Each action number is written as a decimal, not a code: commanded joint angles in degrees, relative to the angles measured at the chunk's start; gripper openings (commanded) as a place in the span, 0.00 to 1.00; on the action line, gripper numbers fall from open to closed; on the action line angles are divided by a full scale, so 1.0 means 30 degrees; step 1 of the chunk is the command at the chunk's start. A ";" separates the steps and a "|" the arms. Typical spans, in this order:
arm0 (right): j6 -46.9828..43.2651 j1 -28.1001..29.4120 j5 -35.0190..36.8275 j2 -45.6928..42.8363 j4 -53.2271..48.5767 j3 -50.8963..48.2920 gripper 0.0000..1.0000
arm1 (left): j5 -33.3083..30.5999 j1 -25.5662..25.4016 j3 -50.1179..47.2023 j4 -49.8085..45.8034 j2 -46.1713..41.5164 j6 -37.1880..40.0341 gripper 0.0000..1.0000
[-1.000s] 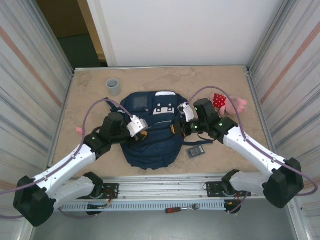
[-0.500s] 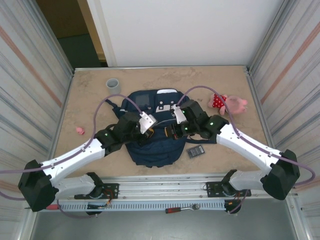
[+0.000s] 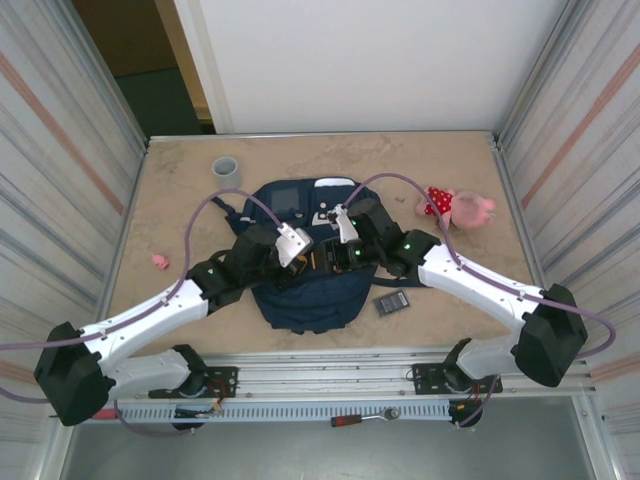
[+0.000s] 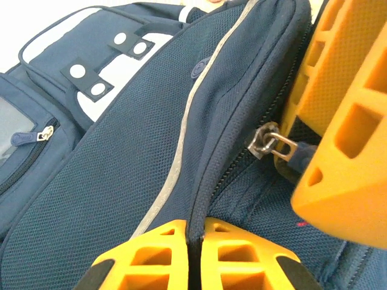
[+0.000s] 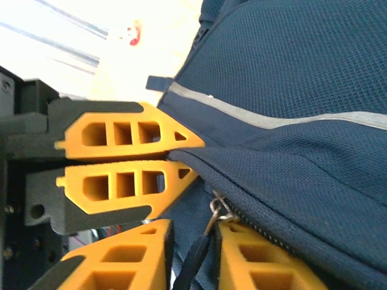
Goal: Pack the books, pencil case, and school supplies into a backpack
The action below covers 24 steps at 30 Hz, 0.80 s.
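Observation:
The navy backpack (image 3: 300,295) lies flat mid-table, its pale stripe (image 4: 181,130) running across the front pocket. My left gripper (image 3: 306,258) (image 4: 195,241) is shut on a fold of fabric along the backpack's zipper seam. My right gripper (image 3: 332,258) (image 5: 193,254) faces it, almost touching. Its jaws stand slightly apart, and the black zipper pull (image 5: 202,257) hangs between them below the metal slider (image 4: 266,140). One of the school supplies, a dark grey piece with a grid face (image 3: 392,301), lies on the table right of the backpack. The books and pencil case are out of view.
A grey cup (image 3: 226,172) stands at the back left. A pink and red plush toy (image 3: 455,207) lies at the back right. A small pink object (image 3: 160,261) sits left of the backpack. Metal walls close both sides.
Both grippers moved inward over the backpack's middle. The right gripper's jaws, earlier shut, have parted around the zipper pull. The left gripper stays shut on the fabric.

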 commanded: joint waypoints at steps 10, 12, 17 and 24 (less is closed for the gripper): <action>0.5042 -0.2028 0.0973 -0.3214 0.3571 -0.2906 0.57 | 0.1180 -0.0061 -0.0250 0.3632 -0.0772 0.0534 0.00; 0.5924 -0.2142 0.1145 -0.3453 0.4325 -0.3348 0.58 | 0.1433 -0.0059 -0.0325 0.3783 -0.0816 0.0654 0.00; 0.7743 -0.2240 0.1642 -0.3700 0.5173 -0.3710 0.62 | 0.1885 -0.0040 -0.0526 0.3963 -0.0927 0.1016 0.00; 1.1255 -0.2135 0.2974 -0.3729 0.5989 -0.4070 0.62 | 0.2173 -0.0069 -0.0826 0.3934 -0.1101 0.1708 0.00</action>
